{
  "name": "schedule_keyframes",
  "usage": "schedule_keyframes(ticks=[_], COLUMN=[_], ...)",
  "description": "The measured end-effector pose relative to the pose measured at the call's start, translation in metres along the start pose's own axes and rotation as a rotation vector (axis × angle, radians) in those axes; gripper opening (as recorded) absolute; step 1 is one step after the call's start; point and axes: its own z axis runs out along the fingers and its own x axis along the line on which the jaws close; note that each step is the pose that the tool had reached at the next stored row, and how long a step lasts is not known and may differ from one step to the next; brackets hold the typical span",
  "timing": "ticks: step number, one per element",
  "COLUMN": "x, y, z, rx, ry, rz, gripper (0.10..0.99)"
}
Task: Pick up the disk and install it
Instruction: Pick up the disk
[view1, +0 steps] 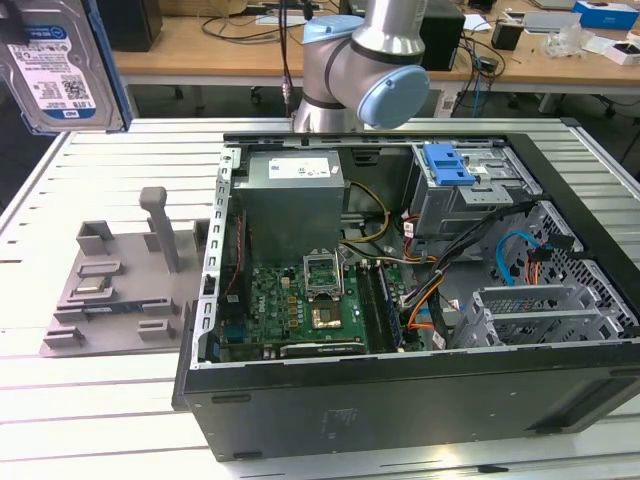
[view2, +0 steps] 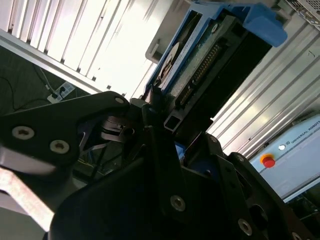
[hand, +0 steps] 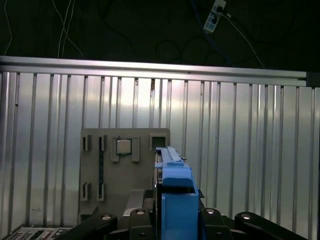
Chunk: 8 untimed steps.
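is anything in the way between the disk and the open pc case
Nothing visible does. The gripper holds the disk raised at the exterior view's left, on the grey fixture's side of the table. The case lies open toward the camera. Inside it, cables cross beside the drive cages.

The exterior view looks down at a slant, from some way off, on the grey fixture plate (view1: 120, 290) and the open computer case (view1: 400, 300) just beside it. The first wrist view faces straight down on that plate from well above, along the edge of the disk (hand: 175, 200). The second wrist view, hard against the gripper (view2: 162, 117), shares with it the disk and the ribbed table (view2: 90, 45) under the plate.
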Motion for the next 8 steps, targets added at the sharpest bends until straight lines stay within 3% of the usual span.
schedule_keyframes(ticks=[2,4,8], x=[0.0004,0.0011,0.0019], y=[-0.008,-0.0251,-0.0437], z=[-0.0003,-0.001,-0.0018], rx=[0.0,-0.001,-0.001], ry=[0.0,0.0001,0.0], rz=[0.0,0.0,0.0], gripper=[0.369,0.369,0.369])
